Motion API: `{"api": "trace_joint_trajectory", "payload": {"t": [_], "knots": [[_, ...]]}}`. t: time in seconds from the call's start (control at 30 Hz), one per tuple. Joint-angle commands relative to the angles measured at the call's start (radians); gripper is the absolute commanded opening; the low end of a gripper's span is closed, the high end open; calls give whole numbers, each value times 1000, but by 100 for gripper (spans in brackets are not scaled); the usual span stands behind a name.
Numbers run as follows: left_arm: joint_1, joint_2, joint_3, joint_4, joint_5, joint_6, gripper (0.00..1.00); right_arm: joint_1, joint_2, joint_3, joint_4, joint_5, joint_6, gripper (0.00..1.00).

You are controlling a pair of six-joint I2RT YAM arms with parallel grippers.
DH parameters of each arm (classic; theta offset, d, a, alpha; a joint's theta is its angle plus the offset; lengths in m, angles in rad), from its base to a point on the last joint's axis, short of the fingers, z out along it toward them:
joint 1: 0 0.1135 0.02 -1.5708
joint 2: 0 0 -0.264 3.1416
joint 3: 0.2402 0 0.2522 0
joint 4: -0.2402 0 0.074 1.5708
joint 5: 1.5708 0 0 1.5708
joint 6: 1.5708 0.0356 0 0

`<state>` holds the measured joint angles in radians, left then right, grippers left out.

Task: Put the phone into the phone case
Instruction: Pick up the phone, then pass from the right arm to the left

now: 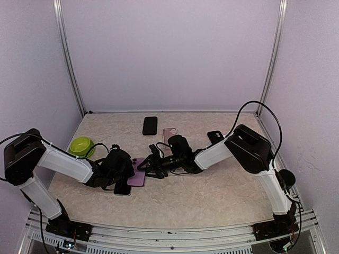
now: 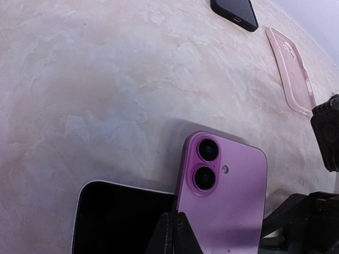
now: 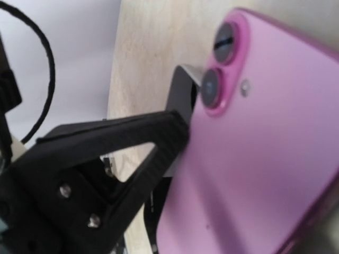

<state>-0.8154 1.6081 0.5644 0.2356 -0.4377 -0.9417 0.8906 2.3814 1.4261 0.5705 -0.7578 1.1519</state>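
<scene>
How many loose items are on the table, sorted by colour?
Pink: 2, the pink phone and the pink phone case
Black: 2, a black phone-shaped slab and a small black item
Green: 1, the green bowl
White-edged with a dark screen: 1, the second phone
Total: 6

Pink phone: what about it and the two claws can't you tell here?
Left wrist view: the left gripper is shut, but its fingertips hide whether they pinch the pink phone at its edge.
Right wrist view: blurred; one finger of the right gripper shows, the phone hides the other.
Top view: both grippers cover part of the phone.
</scene>
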Motion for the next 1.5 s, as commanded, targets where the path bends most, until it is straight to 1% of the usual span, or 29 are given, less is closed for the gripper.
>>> {"api": "trace_joint_trajectory", "payload": {"t": [0.0, 0.2, 0.23, 0.27, 0.37, 0.47, 0.53, 0.67, 0.73, 0.93, 1.0, 1.07, 1.13, 1.27, 1.47], "knots": [[-17, 44, -34, -121, 88, 14, 3, 11, 55, -24, 51, -32, 26, 61], [-19, 29, -51, -103, 97, 14, 2, 11, 76, -30, 127, -36, 64, 46], [-19, 27, -54, -102, 97, 14, 2, 11, 80, -29, 135, -38, 70, 42], [-19, 23, -56, -101, 97, 15, 2, 11, 83, -29, 144, -38, 74, 35], [-19, 17, -61, -102, 95, 11, 2, 10, 89, -28, 157, -37, 83, 20], [-19, 3, -64, -105, 90, 10, 2, 10, 88, -28, 163, -37, 83, 7], [-19, -8, -66, -110, 83, 8, 3, 10, 89, -28, 164, -37, 83, 0], [-15, -51, -65, -135, 62, 7, 6, 10, 82, -38, 182, -45, 85, 0], [-13, -82, -64, -152, 55, 14, 11, 8, 68, -56, 195, -48, 86, 0], [-13, -238, -71, -173, 56, 38, 34, -6, -44, -131, 182, -32, 23, 0], [-13, -296, -83, -163, 68, 43, 43, -11, -113, -164, 122, 1, -37, 0], [-14, -342, -91, -144, 78, 59, 48, -14, -174, -187, 47, 41, -102, 0], [-24, -387, -101, -113, 85, 102, 53, -18, -233, -211, -13, 73, -153, 0], [-56, -436, -105, -64, 55, 224, 60, -36, -342, -274, -74, 113, -181, 0], [-120, -489, -144, 64, 44, 434, 66, -71, -481, -333, -183, 156, -200, 0]]}}
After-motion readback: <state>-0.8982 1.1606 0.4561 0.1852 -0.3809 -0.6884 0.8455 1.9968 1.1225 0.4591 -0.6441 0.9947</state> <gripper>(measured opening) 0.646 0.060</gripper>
